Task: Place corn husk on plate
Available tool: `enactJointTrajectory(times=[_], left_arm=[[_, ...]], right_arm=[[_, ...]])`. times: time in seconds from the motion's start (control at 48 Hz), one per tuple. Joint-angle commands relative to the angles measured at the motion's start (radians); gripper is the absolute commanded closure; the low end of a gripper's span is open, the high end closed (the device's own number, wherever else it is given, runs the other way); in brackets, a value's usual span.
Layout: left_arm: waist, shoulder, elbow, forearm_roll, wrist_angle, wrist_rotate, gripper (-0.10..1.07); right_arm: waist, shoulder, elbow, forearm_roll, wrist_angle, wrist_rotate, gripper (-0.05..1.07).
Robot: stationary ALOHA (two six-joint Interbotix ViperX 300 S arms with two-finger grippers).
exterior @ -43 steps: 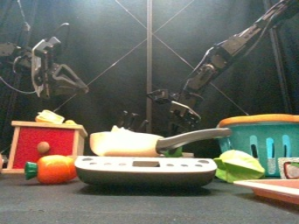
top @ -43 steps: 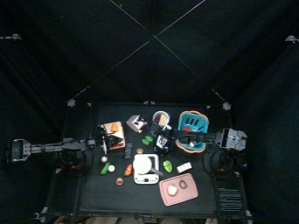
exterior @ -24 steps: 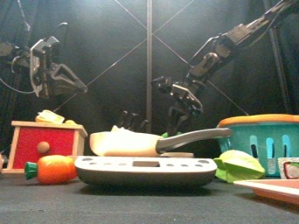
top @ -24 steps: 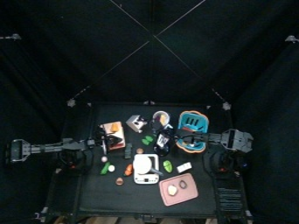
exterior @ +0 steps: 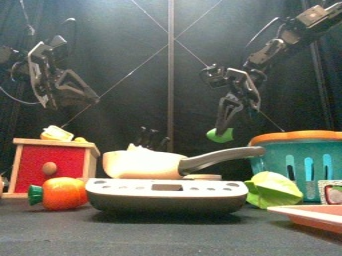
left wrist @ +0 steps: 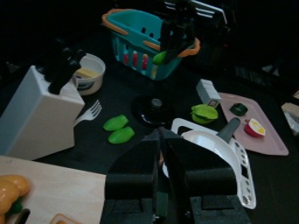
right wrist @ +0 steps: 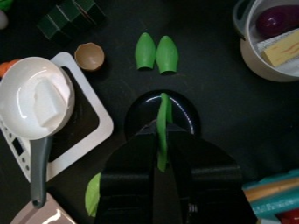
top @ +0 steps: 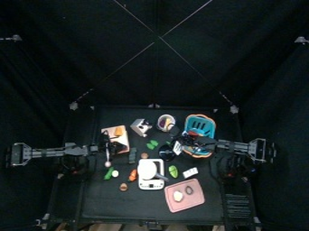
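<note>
My right gripper [exterior: 226,112] is shut on a bright green piece [exterior: 219,134] and holds it high above the table, next to the teal basket [exterior: 302,160]. The right wrist view shows the piece as a green strip [right wrist: 163,144] between the jaws. A pale cream piece [exterior: 139,160], the corn husk as far as I can tell, lies in the white pan [right wrist: 24,96] on the scale. The pink plate [top: 186,194] lies at the front right with a small halved fruit on it, and shows in the left wrist view [left wrist: 275,142]. My left gripper [left wrist: 163,147] hangs shut and empty at the left.
Two more green pieces [right wrist: 158,51] lie on the table beside a small bowl [right wrist: 89,56]. A white knife block [left wrist: 35,96], a red box [exterior: 54,165], an orange fruit [exterior: 63,193] and a scale [exterior: 167,193] crowd the left and middle.
My right gripper has risen and drawn back to the right, lifting the green piece off the table. The left arm has barely moved.
</note>
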Motion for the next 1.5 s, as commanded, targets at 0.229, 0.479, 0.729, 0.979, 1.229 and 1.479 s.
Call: enactJointTrajectory(times=[0.229,0.479,0.729,0.979,1.229,1.479], left_arm=[[-0.003,0.002,-0.018,0.02,-0.011,0.002,0.48],[-0.002,0.002,-0.02,0.021,-0.014,0.003,0.48],[0.021,0.002,-0.018,0.034,-0.028,0.011,0.48],[0.031,0.002,-0.032,0.043,-0.029,0.014,0.48],[0.029,0.021,0.005,0.044,-0.028,0.014,0.48],[0.015,0.021,-0.003,0.044,-0.029,0.014,0.48]], right_arm=[[-0.081,-0.239,0.126,0.014,-0.048,0.0,0.51],[-0.199,-0.348,0.213,0.075,-0.054,0.002,0.51],[-0.264,-0.377,0.252,0.16,-0.052,-0.003,0.51],[-0.261,-0.367,0.253,0.146,-0.054,-0.003,0.51],[-0.175,-0.373,0.221,0.158,-0.052,-0.002,0.51],[0.021,-0.399,0.206,0.221,-0.017,0.002,0.51]])
